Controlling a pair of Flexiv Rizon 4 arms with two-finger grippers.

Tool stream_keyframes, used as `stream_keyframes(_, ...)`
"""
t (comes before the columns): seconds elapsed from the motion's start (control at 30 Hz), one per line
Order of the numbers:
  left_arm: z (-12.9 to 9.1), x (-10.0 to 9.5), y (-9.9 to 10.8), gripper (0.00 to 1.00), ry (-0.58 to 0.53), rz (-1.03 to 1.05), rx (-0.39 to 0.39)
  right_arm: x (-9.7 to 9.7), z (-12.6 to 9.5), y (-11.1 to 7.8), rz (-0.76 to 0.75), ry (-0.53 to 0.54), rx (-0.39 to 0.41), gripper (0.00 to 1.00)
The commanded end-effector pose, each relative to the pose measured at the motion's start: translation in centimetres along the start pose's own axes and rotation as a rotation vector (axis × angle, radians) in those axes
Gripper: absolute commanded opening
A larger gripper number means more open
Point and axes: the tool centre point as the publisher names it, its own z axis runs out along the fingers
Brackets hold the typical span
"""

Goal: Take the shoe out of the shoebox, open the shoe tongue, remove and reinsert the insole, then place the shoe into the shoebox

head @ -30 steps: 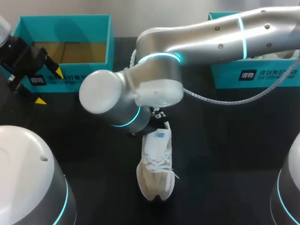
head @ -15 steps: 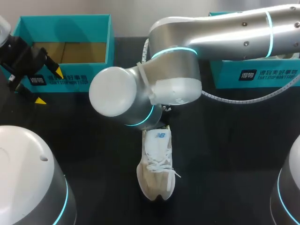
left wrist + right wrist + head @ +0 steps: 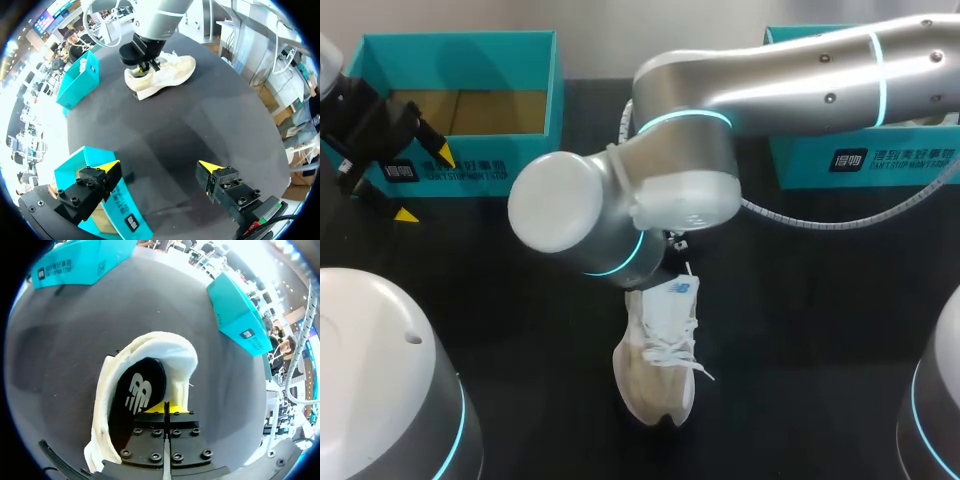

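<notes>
White sneaker (image 3: 658, 360) lies on the black surface (image 3: 800, 320), outside the boxes, toe toward the near edge. Right end effector (image 3: 165, 409): fingers pressed together, tips inside the heel opening at the black insole (image 3: 137, 390). Left end effector (image 3: 160, 165): fingers apart, empty, beside the open teal shoebox (image 3: 470, 172).

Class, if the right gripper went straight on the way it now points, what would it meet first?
Probably the black insole of the shoe: the right gripper points into its opening, though depth is unclear.
</notes>
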Motion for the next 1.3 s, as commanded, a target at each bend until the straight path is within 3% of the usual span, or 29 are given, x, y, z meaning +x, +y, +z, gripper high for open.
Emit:
stream_keyframes(0.03, -0.1, 0.1, -0.1, 1.00, 0.001, 0.000, -0.004, 1.1, 0.7, -0.7, 0.561, -0.061, -0.004, 0.00)
stream_keyframes(0.6, -0.1, 0.1, -0.1, 1.00, 0.001, 0.000, -0.004, 3.5, 4.7, -1.0, 0.563, 0.088, 0.075, 0.00)
stream_keyframes(0.8, -0.1, 0.1, -0.1, 1.00, 0.001, 0.000, -0.004, 3.7, 2.5, -0.6, 0.563, 0.218, 0.048, 0.00)
stream_keyframes(1.13, -0.1, 0.1, -0.1, 1.00, 0.001, 0.000, -0.004, 2.1, -1.4, 0.2, 0.590, 0.272, -0.048, 0.00)
stream_keyframes(1.3, -0.1, 0.1, -0.1, 1.00, 0.001, 0.000, -0.004, 2.0, -1.1, 0.4, 0.585, 0.254, -0.060, 0.00)
